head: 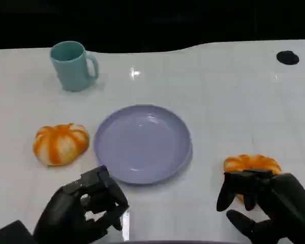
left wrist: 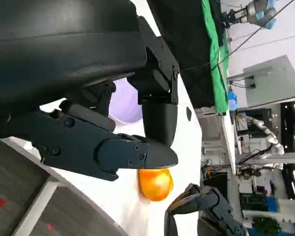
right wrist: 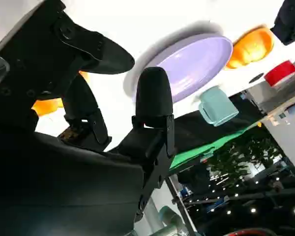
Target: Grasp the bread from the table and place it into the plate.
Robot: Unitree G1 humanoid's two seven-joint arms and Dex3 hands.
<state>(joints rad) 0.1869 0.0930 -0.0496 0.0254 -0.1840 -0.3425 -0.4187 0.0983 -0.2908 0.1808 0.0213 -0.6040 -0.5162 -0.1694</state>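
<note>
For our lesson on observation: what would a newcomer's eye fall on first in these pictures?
Probably the lavender plate at the table's middle, flanked by two orange pumpkin-shaped breads: one to its left, another at lower right with the right hand reaching over it. A teal mug stands behind.

teal mug point(head: 72, 65): upright, far left | white table point(head: 229, 101) | black hole point(head: 287, 57): far right
</note>
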